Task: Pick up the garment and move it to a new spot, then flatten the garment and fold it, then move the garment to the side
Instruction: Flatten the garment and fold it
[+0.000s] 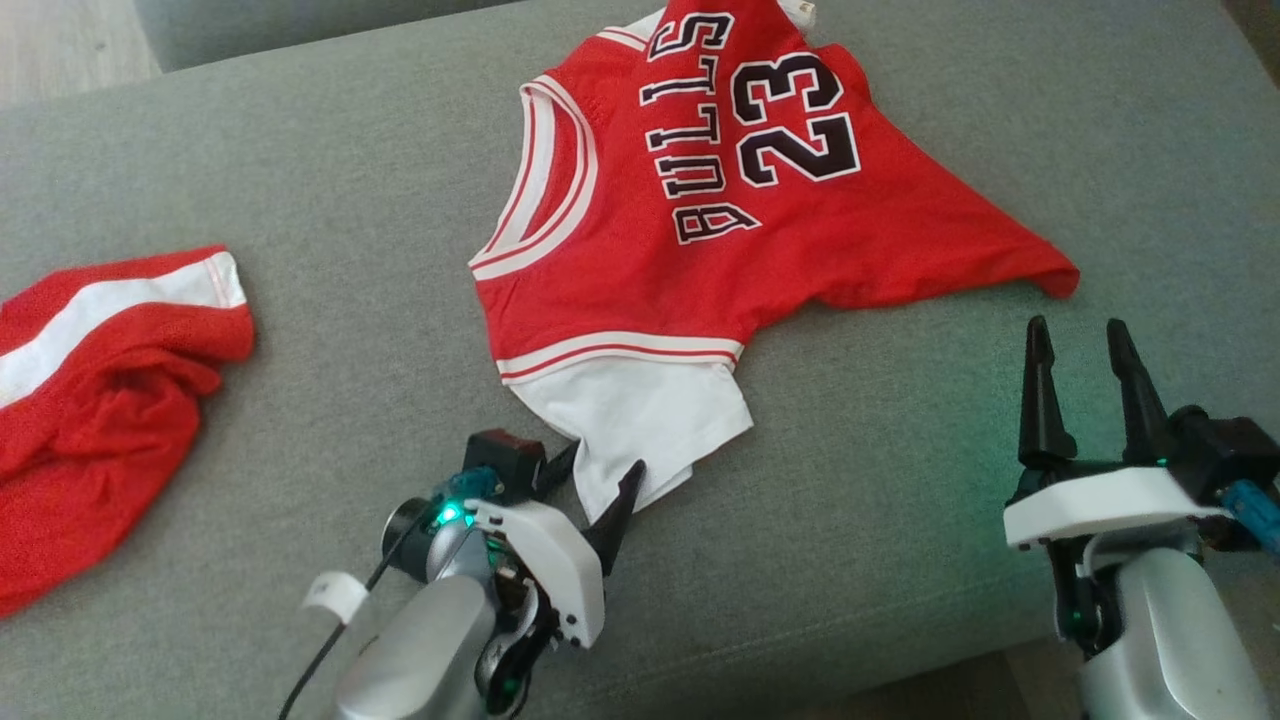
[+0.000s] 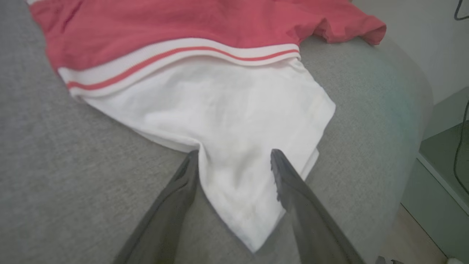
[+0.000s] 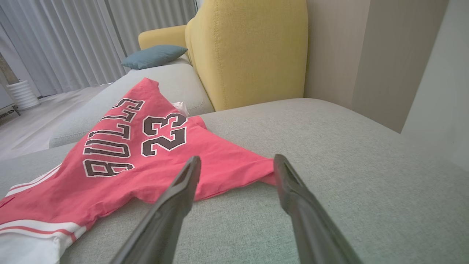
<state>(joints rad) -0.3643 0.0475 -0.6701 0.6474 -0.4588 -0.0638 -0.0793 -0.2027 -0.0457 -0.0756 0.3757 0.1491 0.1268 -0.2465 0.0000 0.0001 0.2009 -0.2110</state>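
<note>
The garment point(image 1: 700, 210) is a red jersey lettered BULLS 23 with a white sleeve point(image 1: 630, 420), lying crumpled on the grey cushion point(image 1: 350, 200). My left gripper point(image 1: 600, 480) is open at the near tip of that white sleeve point(image 2: 234, 124), one finger on each side of the cloth, not closed on it. Open too, my right gripper point(image 1: 1080, 345) stands just below the jersey's red right corner point(image 1: 1050, 275), nothing between its fingers. From the right wrist, the jersey point(image 3: 139, 157) spreads ahead and to the left of the fingers.
A second red garment with a white stripe point(image 1: 100, 390) lies bunched at the cushion's left edge. The cushion's front edge runs close behind both grippers. A yellow armchair point(image 3: 249, 51) and a blue pillow point(image 3: 154, 55) stand beyond the couch.
</note>
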